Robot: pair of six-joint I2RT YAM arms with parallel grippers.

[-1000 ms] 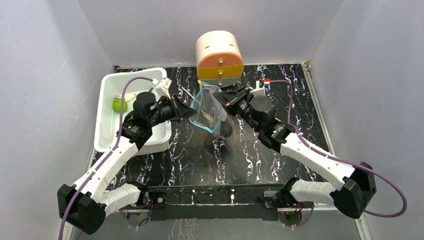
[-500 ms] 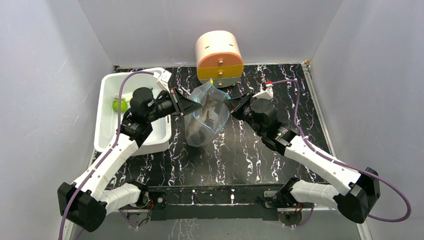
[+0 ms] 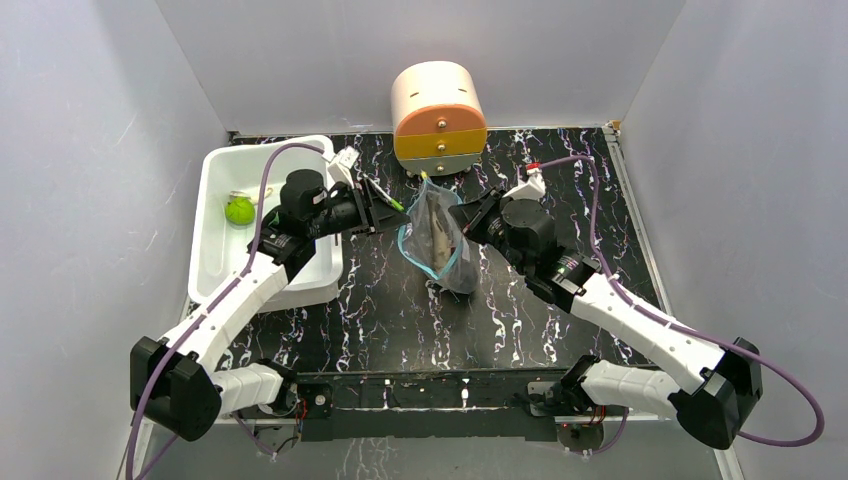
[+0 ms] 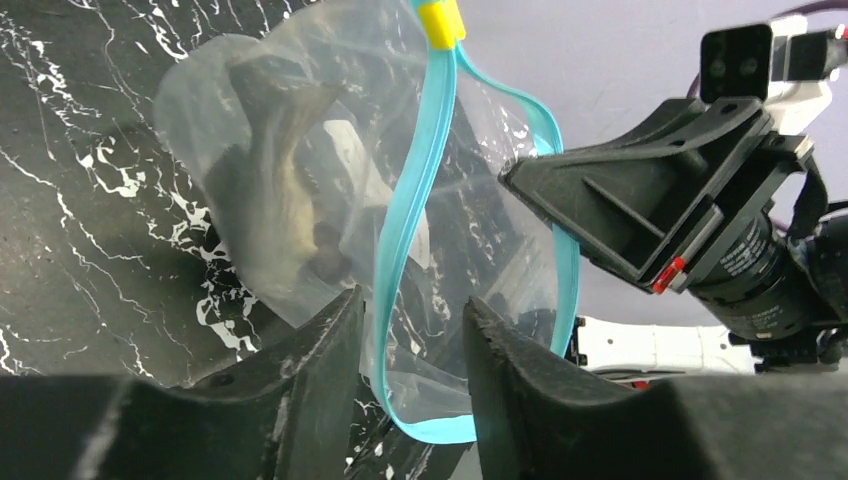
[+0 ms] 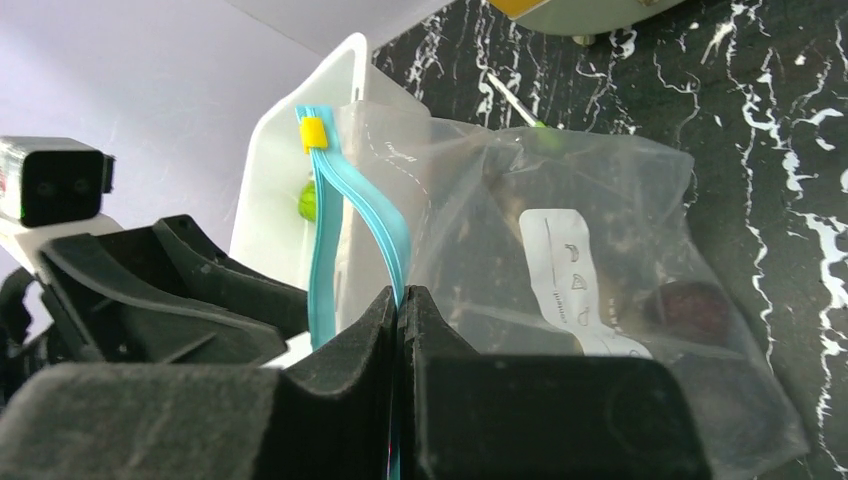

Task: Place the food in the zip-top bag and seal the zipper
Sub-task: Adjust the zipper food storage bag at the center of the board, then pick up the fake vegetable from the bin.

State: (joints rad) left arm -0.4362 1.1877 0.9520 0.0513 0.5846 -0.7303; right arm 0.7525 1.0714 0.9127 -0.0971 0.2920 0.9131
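The zip-top bag [image 3: 437, 243] hangs over the middle of the table. My right gripper [image 3: 459, 216] is shut on the teal zipper [image 5: 392, 240] at the bag's right mouth edge. A grey-brown fish [image 4: 283, 175] and a dark ball [image 5: 689, 305] lie inside the bag. Just left of the bag, my left gripper [image 3: 396, 214] is open, and one side of the zipper [image 4: 408, 215] runs loose between its jaws without being pinched. The zipper's yellow end tab [image 4: 441, 22] sits at the top. A lime-green fruit [image 3: 238, 210] rests in the white tub [image 3: 222, 265].
The white tub stands at the left, under my left arm. A round cream and orange drawer unit [image 3: 438, 118] stands at the back centre. A thin white pen with a green tip [image 3: 384, 194] lies behind my left gripper. Grey walls enclose the table.
My left gripper has opened and let go of the bag's mouth. The bag now hangs from the right gripper alone, and its mouth has narrowed.
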